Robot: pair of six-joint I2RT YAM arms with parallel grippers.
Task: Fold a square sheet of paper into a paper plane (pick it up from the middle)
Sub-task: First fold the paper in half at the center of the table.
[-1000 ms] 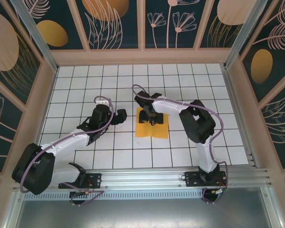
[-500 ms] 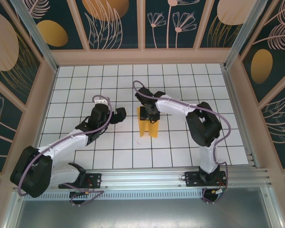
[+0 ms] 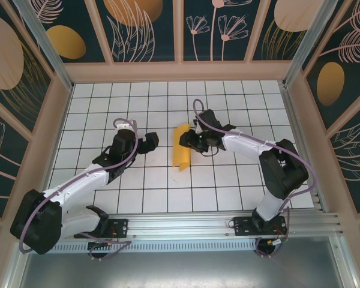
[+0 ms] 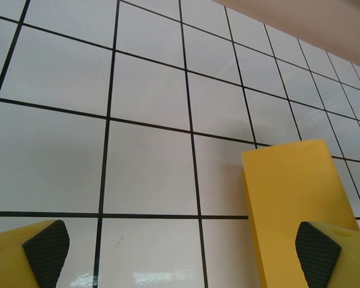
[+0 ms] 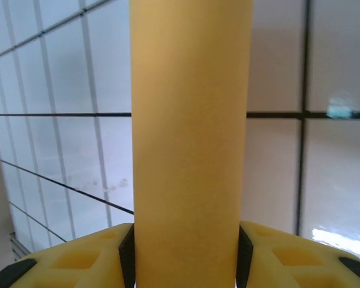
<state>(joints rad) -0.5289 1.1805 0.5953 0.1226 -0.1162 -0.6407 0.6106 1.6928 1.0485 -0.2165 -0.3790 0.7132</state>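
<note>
Under me lies the white table, ruled by black lines into square tiles. A beige ledge runs round it. Above rise dark walls painted with pale flowers and orange discs. A metal rail crosses my near edge.

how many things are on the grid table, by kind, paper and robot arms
square sheet of paper: 1
robot arms: 2 (left arm, right arm)
total: 3
</note>
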